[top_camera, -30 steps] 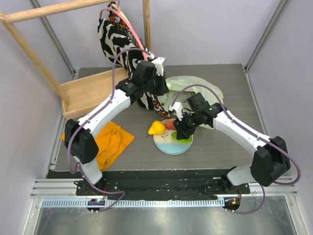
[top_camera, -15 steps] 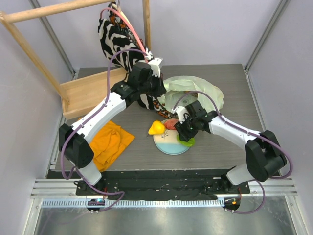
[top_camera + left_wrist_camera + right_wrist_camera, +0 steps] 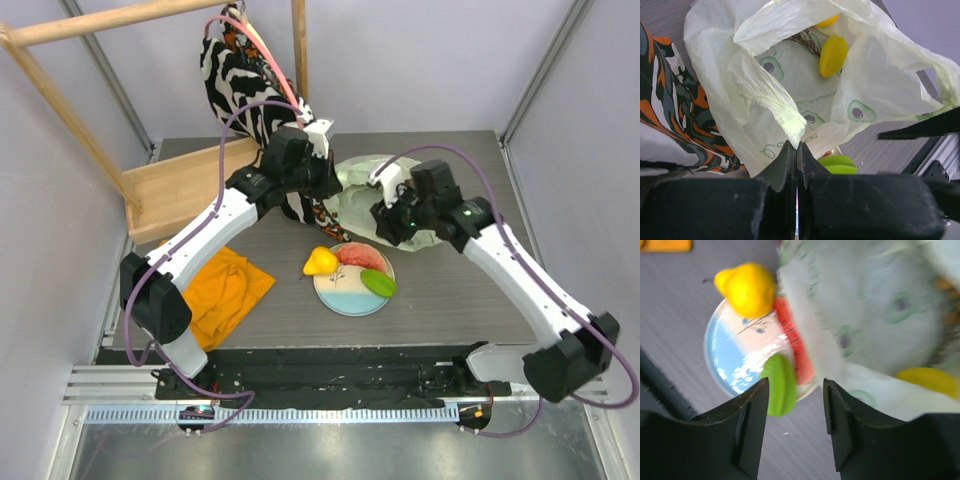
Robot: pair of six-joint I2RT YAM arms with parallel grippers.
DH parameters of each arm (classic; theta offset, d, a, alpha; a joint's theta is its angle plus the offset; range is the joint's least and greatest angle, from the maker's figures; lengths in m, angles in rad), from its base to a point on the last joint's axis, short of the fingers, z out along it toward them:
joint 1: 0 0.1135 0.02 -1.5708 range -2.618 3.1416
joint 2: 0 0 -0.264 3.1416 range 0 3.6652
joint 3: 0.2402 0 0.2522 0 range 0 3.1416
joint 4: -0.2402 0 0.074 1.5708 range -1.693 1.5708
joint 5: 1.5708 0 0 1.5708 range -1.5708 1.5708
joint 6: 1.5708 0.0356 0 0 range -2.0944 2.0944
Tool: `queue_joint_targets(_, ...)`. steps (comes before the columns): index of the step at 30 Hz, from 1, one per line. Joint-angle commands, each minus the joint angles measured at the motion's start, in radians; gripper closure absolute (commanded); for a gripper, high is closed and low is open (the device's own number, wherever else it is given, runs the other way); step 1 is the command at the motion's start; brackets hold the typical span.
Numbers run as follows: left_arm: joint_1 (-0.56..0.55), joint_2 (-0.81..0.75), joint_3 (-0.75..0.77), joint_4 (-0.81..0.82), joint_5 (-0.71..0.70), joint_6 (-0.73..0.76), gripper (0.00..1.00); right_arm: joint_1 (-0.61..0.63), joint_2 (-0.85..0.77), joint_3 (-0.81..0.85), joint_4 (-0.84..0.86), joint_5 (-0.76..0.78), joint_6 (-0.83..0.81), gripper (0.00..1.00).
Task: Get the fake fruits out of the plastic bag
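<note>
Your left arm reached diagonally from its base at the near left toward the table's (image 3: 455, 290) far centre, elbow raised, wrist beside the hanging zebra-patterned cloth bag (image 3: 232, 75). The left gripper (image 3: 796, 149) was clenched, its jaws pressed together on a gathered fold of the plastic bag (image 3: 765, 95) at the rim, holding the mouth open toward the wrist camera. Your right arm rose from its base at the near right and bent inward at the elbow, so that the right gripper (image 3: 388, 222) hung above the near edge of the bag, just beyond the plate (image 3: 340, 295). Its jaws stood apart with nothing between them, and in the right wrist view the plate and the bag's edge showed through the gap. Three of the fake fruits lay outside the bag. The yellow pear (image 3: 320, 261) rested at the plate's left rim, the watermelon slice (image 3: 360, 255) lay on its far side, and the green oval (image 3: 378, 283) lay on its right side. Inside the bag you could see a yellow oval (image 3: 833, 55), a second yellow-orange fruit (image 3: 827, 21) partly hidden by a fold, and the brownish grape bunch (image 3: 807, 41) beside them. An orange cloth (image 3: 225, 290) lay crumpled at the table's near left.
</note>
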Motion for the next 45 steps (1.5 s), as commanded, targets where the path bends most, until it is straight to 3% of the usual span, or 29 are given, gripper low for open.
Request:
queue_joint_targets(1,0.004,-0.012,0.002,0.048,0.038,-0.015,1.00,-0.044,-0.085,0.027,0.037,0.201,-0.017,0.56)
queue_joint_targets(13,0.004,-0.035,-0.011,0.043,0.113,-0.014,1.00,-0.148,0.304,-0.022,0.436,0.352,0.030,0.64)
queue_joint_targets(19,0.004,-0.055,-0.015,0.043,0.134,-0.012,1.00,-0.235,0.462,0.111,0.427,0.505,-0.054,0.66)
queue_joint_targets(23,0.004,-0.065,0.020,0.042,0.179,0.006,1.00,-0.341,0.475,0.144,0.424,0.557,-0.097,0.66)
queue_joint_targets(27,0.006,0.052,0.262,0.000,0.153,0.062,1.00,-0.430,0.568,0.268,0.425,0.568,-0.111,0.64)
queue_joint_targets(28,0.006,0.117,0.394,-0.009,0.142,0.072,1.00,-0.436,0.591,0.342,0.422,0.577,-0.111,0.63)
queue_joint_targets(32,0.006,0.202,0.557,-0.017,0.131,0.106,1.00,-0.435,0.604,0.417,0.399,0.574,-0.136,0.62)
queue_joint_targets(36,0.006,0.138,0.462,-0.061,0.139,0.160,1.00,-0.423,0.449,0.243,0.301,0.499,-0.131,0.61)
queue_joint_targets(42,0.003,-0.014,0.099,-0.072,0.229,0.184,1.00,-0.349,0.225,-0.106,0.241,0.453,-0.131,0.61)
queue_joint_targets(45,-0.011,-0.052,0.008,-0.058,0.233,0.180,1.00,-0.327,0.185,-0.214,0.258,0.442,-0.125,0.61)
